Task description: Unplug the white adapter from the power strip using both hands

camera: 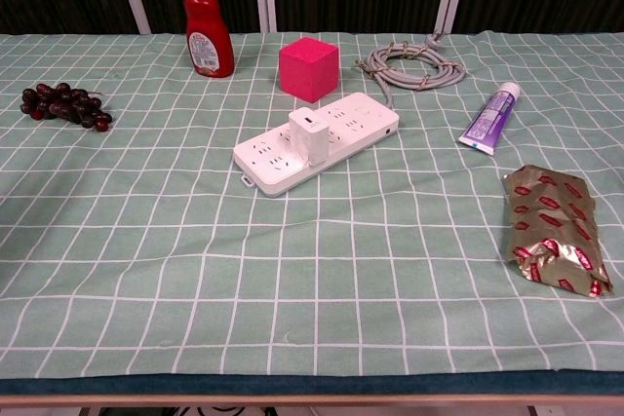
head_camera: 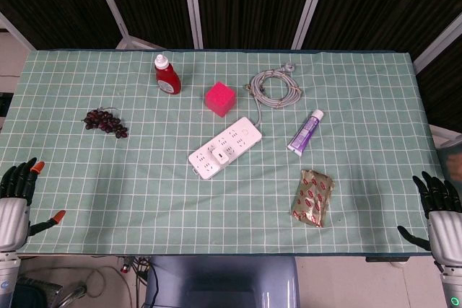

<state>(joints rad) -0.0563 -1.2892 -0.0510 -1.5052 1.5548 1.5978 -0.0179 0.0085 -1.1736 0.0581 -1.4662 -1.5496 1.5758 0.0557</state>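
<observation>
Head view: the left hand and right hand wait at the table's near corners, fingers spread and holding nothing. Well ahead of both sets of fingertips, mid-table, the white adapter sits plugged into the power strip. A gold snack packet lies nearest the right fingers; dark grapes lie beyond the left.

Chest view: neither hand shows. The adapter stands upright in the strip, with a pink cube just behind.
</observation>
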